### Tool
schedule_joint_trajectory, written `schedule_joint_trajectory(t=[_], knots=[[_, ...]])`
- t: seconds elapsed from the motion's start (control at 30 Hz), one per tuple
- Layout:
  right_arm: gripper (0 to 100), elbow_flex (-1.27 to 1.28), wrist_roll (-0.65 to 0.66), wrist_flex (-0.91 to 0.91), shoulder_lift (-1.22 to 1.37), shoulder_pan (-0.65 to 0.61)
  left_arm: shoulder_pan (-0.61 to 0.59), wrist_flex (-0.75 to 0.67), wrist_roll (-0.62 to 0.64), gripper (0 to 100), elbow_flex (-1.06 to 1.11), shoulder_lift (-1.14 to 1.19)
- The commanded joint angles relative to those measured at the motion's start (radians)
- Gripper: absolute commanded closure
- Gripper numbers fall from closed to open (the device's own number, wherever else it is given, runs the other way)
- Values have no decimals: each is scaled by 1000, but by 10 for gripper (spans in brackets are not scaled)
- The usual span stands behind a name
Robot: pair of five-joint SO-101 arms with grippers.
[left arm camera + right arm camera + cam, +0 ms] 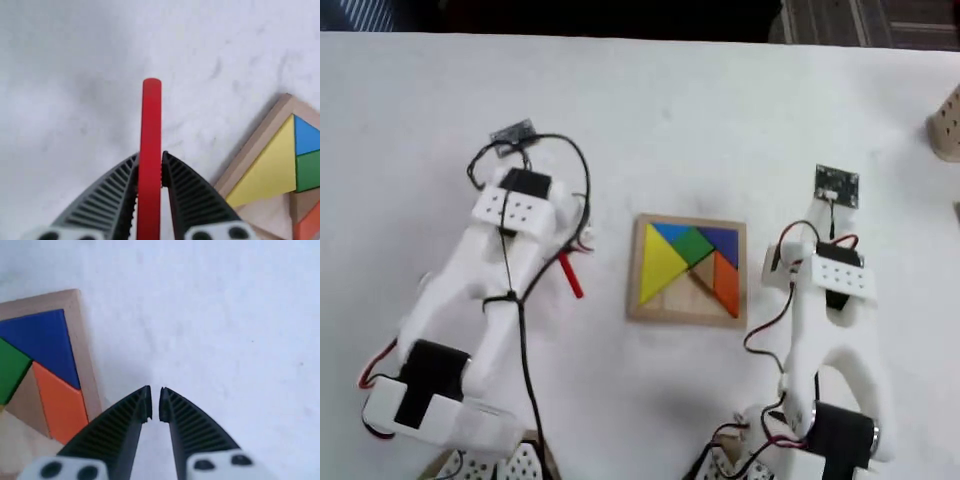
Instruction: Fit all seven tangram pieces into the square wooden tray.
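Tray (633, 280) lies at 3 o'clock from my left gripper (150, 156), clamped on the red piece (151, 115), long axis 11 to 5; my right gripper (155, 402), fingers together, sits at the tray's 3 o'clock.

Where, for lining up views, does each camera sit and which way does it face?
High view: fixed above the table, looking down on the tray, left arm and right arm flanking it.
Left wrist view: on the left wrist, looking along the left gripper, shut on a red stick, toward a tray corner.
Right wrist view: on the right wrist, looking past the right gripper to another tray corner.
Shared: the tray in all three; the red stick in high and left wrist.
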Motion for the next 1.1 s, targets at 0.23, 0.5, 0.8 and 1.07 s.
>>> schedule_joint_trajectory(t=[0.23, 0.5, 0.8, 1.07], knots=[[964, -48, -8, -87, 12, 30, -7, 2, 14, 977, -43, -39], [981, -28, 100, -165, 77, 22, -85, -107, 14, 977, 74, -41], [981, -25, 100, -107, 96, -143, -96, -114, 14, 977, 87, -45], [981, 11, 101, -50, 97, -338, -96, -112, 14, 977, 87, -44]])
